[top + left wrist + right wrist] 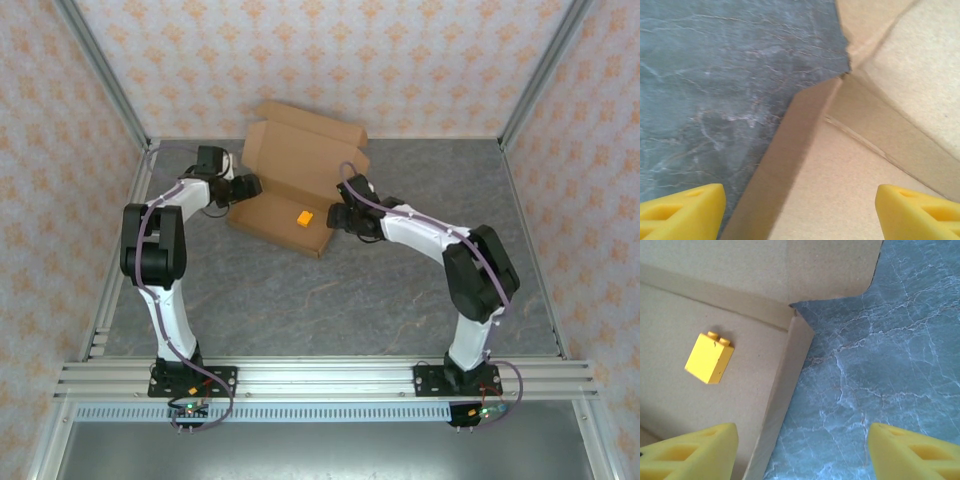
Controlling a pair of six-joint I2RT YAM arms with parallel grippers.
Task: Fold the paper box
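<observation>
2 arms bracket the paper box [290, 170], which lies at the far centre of the table [400, 300]. Its lid panels are open toward 12 o'clock, and its long axis runs approx 10 to 4 o'clock in the top view.

At the box's 9 o'clock end the left gripper [247, 187] hangs w/ jaws wide apart, holding nothing. In the left wrist view 1 fingertip [682, 212] is over the table and the other over cardboard, so the raised left side flap [790, 150] sits between them.

A small orange block [304, 217] lies on the tray floor, nearer the 3 o'clock end. There the right gripper [340, 218] is likewise open & empty, straddling the right side flap [790, 375].

Each arm is nearest its own end. My read: the grippers turn the box square to the table next, its lid still open.
</observation>
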